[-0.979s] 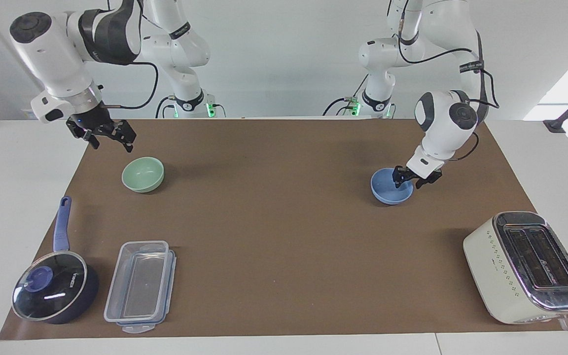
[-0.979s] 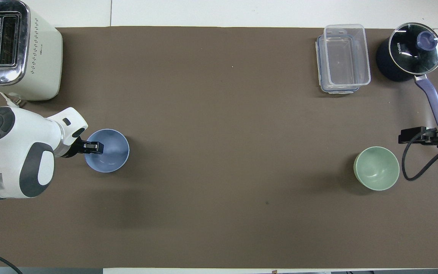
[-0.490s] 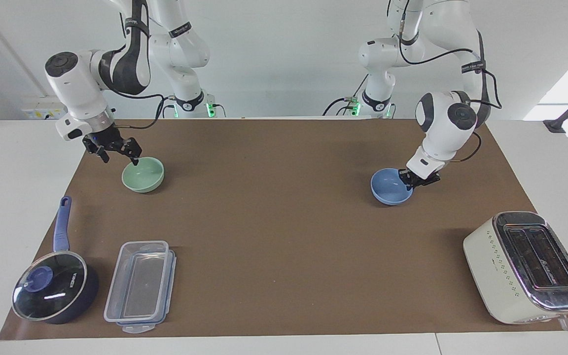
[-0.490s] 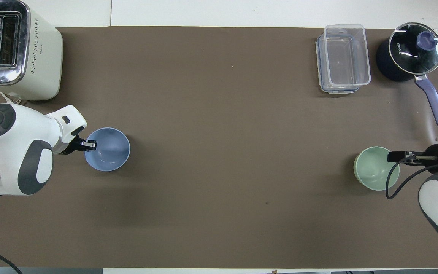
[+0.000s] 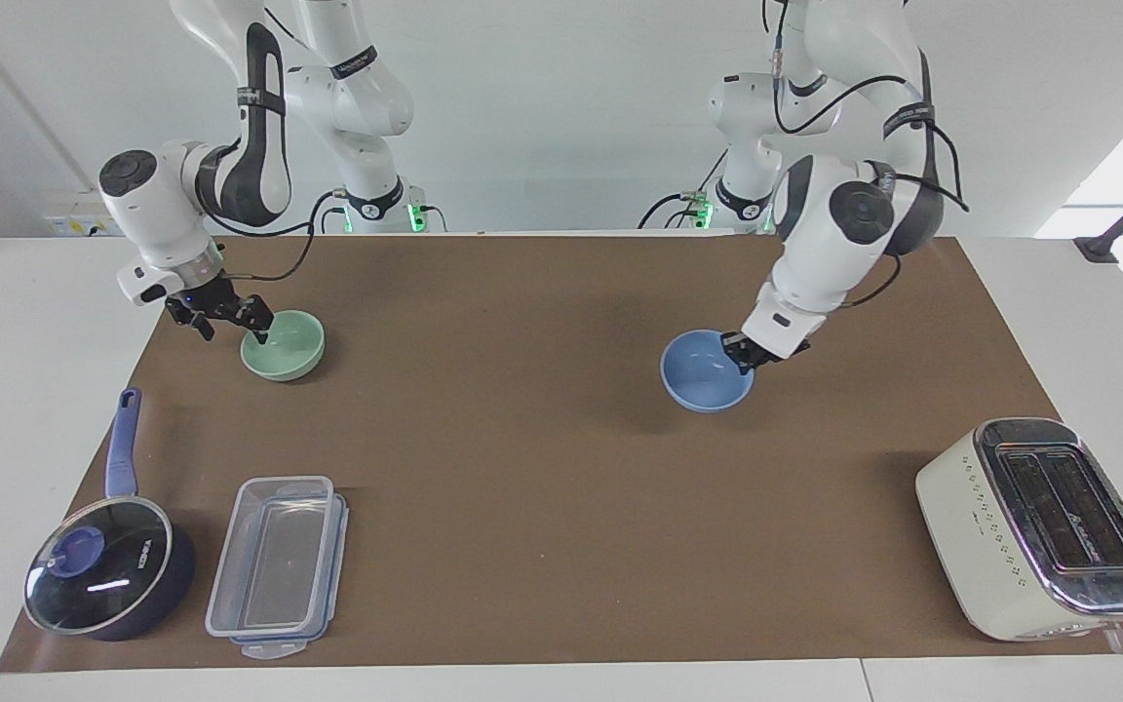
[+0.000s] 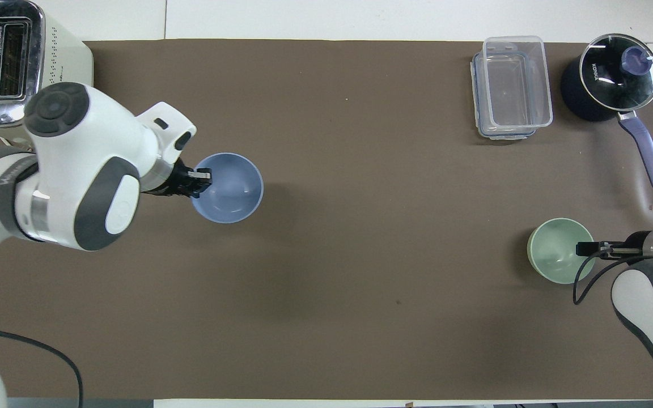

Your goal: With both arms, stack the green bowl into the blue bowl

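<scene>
Left hand point(image 5: 746, 357) clamped on rim of the blue bowl point(image 5: 703, 371), lifted over mid-worktop point(image 5: 542, 429); right hand point(image 5: 230, 317) spread astride rim of the green bowl point(image 5: 284, 344) at its end; next: close, lift.

The left arm reaches down from its base at the facing view's top right, elbow bent high, forearm angled toward seven o'clock. Its left claw point(image 5: 745, 355) point(image 6: 199, 182) is clamped on a bowl's rim, carrying it clear of the worktop. The right arm folds in from the top left of the same view, wrist turned down toward five o'clock. The right claw point(image 5: 230, 322) point(image 6: 584, 248) sits low with fingers spread, one fingertip point(image 5: 260, 338) dipping inside a second bowl's rim, the other outside it.
</scene>
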